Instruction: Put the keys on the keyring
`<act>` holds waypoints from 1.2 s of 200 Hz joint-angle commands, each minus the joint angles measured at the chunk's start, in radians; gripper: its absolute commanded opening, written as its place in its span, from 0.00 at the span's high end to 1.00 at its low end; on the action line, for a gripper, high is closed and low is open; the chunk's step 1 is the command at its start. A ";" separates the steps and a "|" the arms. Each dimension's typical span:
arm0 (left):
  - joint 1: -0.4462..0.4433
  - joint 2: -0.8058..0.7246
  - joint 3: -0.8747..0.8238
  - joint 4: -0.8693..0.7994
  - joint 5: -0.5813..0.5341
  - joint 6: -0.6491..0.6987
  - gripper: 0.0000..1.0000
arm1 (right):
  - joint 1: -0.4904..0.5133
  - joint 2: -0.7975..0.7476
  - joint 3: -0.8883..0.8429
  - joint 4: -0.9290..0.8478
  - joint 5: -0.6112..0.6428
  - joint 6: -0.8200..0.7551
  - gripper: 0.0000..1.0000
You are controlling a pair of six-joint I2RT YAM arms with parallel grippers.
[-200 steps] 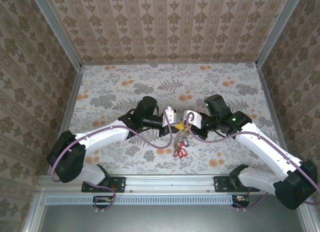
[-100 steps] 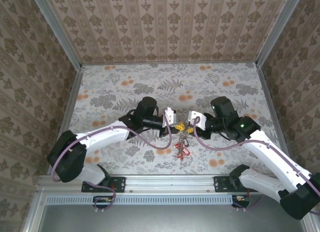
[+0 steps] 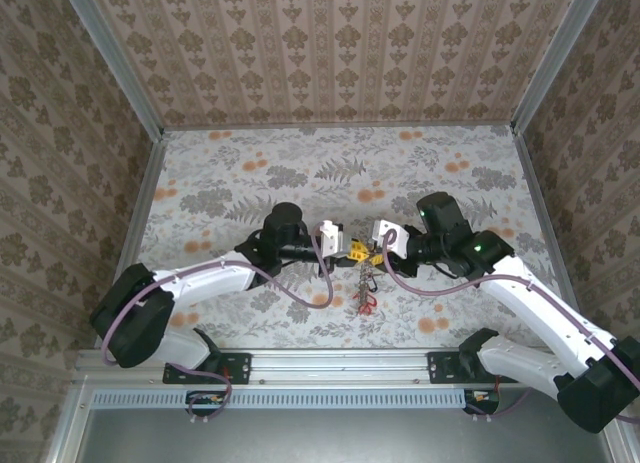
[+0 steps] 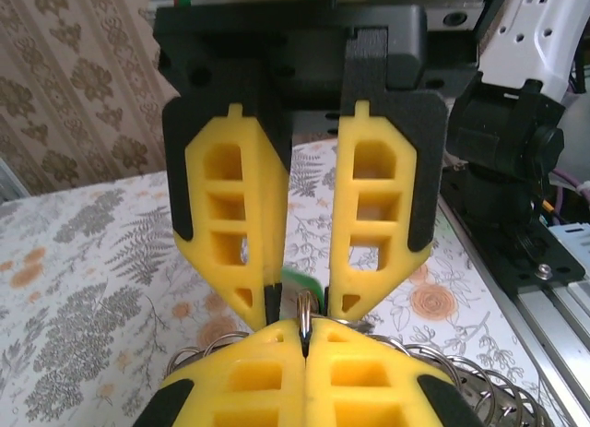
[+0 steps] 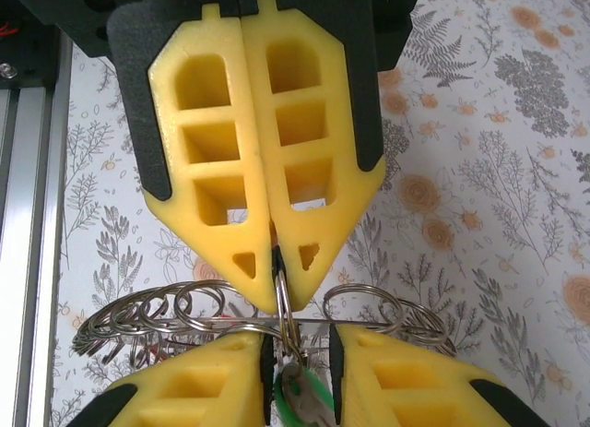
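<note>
The two arms meet tip to tip over the floral bench [image 3: 450, 183]. The left end effector [image 4: 305, 330] is closed, pinching the thin wire keyring [image 5: 287, 316] at its fingertips. The right end effector [image 5: 302, 342] stands open, one finger on either side of that keyring. The keys [image 3: 365, 291] hang below in a bunch. A green-headed key [image 5: 300, 395] sits between the right fingers, and small linked rings [image 5: 184, 312] trail sideways.

The right gripper [image 5: 300, 353] has opened its fingers a little. The left arm [image 3: 285, 226] has risen a little.
</note>
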 commanded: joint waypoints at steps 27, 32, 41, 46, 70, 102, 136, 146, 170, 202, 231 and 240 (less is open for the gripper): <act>-0.015 0.036 -0.039 0.355 0.037 -0.113 1.00 | 0.007 0.013 -0.047 0.107 -0.055 0.048 0.80; -0.018 0.041 -0.045 0.381 0.029 -0.119 1.00 | 0.006 0.014 -0.049 0.114 -0.059 0.049 0.82; -0.020 0.051 -0.056 0.436 0.020 -0.136 1.00 | 0.006 0.017 -0.051 0.124 -0.072 0.050 0.83; -0.021 0.058 -0.059 0.464 0.017 -0.146 1.00 | 0.005 0.017 -0.053 0.131 -0.082 0.052 0.83; -0.025 0.087 -0.065 0.536 0.012 -0.178 1.00 | 0.005 0.018 -0.062 0.163 -0.118 0.056 0.91; -0.020 0.089 -0.075 0.515 -0.022 -0.181 1.00 | -0.004 0.002 -0.055 0.160 -0.122 0.044 1.00; -0.015 0.006 -0.064 0.206 -0.118 -0.065 0.89 | -0.008 -0.013 -0.023 0.080 -0.064 0.007 1.00; -0.016 -0.018 -0.039 0.080 -0.128 -0.022 0.88 | -0.007 -0.007 -0.006 0.036 -0.040 -0.015 1.00; -0.014 -0.041 0.024 -0.149 -0.150 0.043 0.80 | -0.003 0.007 0.022 -0.025 0.005 -0.037 1.00; -0.022 -0.015 0.103 -0.280 -0.103 0.087 0.79 | 0.009 0.024 0.019 -0.032 0.029 -0.066 1.00; -0.035 0.025 0.171 -0.388 -0.075 0.134 0.79 | 0.017 0.026 0.021 -0.034 0.044 -0.070 1.00; -0.042 0.033 0.184 -0.417 -0.077 0.152 0.80 | 0.017 0.025 0.023 -0.039 0.051 -0.071 1.00</act>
